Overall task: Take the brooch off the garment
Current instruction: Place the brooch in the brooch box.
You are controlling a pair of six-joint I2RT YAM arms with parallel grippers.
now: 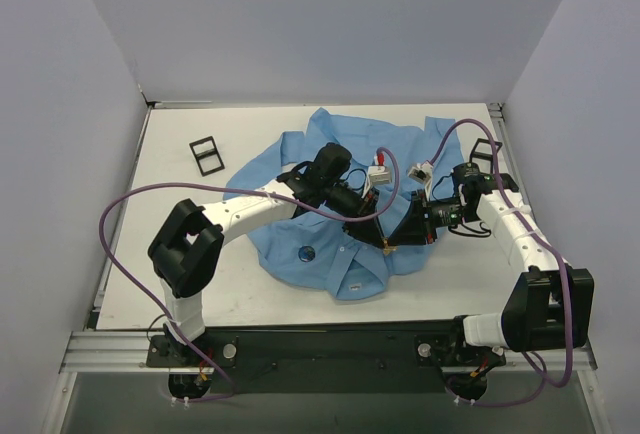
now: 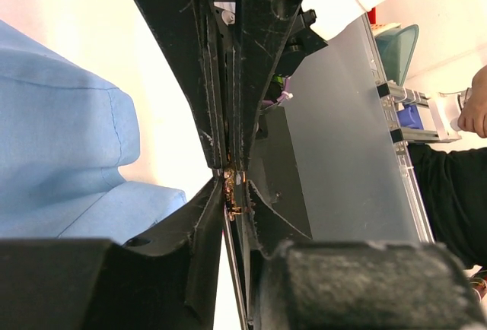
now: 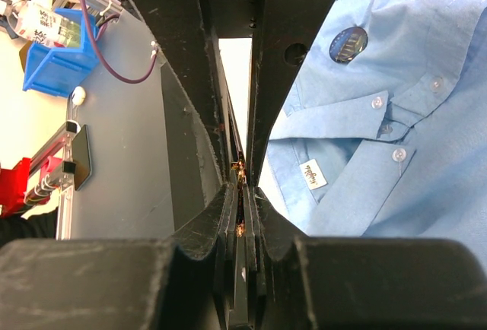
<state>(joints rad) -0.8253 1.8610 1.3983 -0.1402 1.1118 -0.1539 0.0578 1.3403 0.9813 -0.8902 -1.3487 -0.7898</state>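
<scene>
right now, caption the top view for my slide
Left gripper and right gripper meet tip to tip over the shirt, brooch on it untouched.

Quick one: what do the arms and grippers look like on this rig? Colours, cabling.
Both the left arm and right arm have white links with blocky black joint housings; a purple cable loops along each. The left gripper and right gripper are all black, with scuffed, tapered fingers. No markings legible.

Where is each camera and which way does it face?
Top external: above, behind the bases, facing down at the table; left arm, right arm, shirt, brooch show.
Left wrist: on its arm, facing along the left gripper at the right gripper; shirt left.
Right wrist: mirrored, facing the left gripper; brooch upper right.
Shared: both wrist views show grippers tip to tip.
</scene>
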